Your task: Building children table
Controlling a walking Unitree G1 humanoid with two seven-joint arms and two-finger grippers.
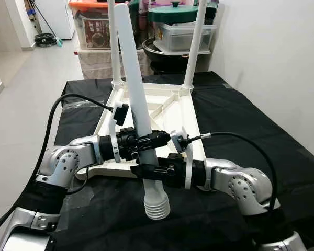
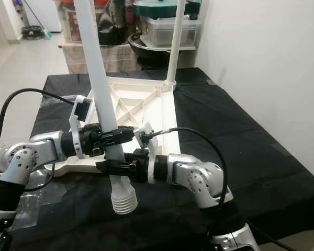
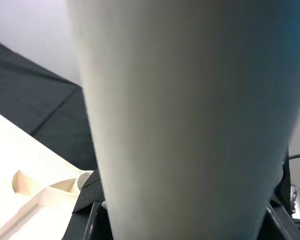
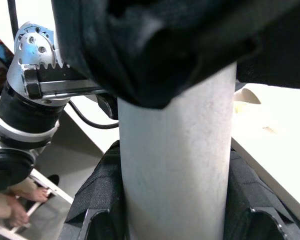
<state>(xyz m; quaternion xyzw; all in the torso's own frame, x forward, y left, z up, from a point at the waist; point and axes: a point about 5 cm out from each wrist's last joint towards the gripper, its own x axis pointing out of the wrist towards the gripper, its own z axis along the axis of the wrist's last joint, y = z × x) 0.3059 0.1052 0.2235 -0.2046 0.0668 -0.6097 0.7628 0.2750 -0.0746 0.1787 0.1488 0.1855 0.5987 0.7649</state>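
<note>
The white children's tabletop [image 1: 189, 112] lies upside down on the black cloth, with two white legs [image 1: 115, 47] [image 1: 195, 47] standing up from its far corners. A third loose white leg [image 1: 136, 89] leans steeply over the tabletop's near edge, its ribbed threaded end [image 1: 157, 206] hanging low above the cloth. My left gripper [image 1: 156, 138] is shut on this leg from the left. Just below it, my right gripper [image 1: 146, 170] is shut on the same leg from the right. In the right wrist view the leg [image 4: 175, 165] sits between the black fingers [image 4: 97, 220].
Black cloth [image 1: 240, 115] covers the work table. Beyond its far end stand stacked storage boxes [image 1: 94, 26] and a clear bin with a green lid [image 1: 180, 29]. A white wall [image 1: 272, 63] runs along the right, open floor [image 1: 26, 78] on the left. A person's bare feet [image 4: 15, 200] are nearby.
</note>
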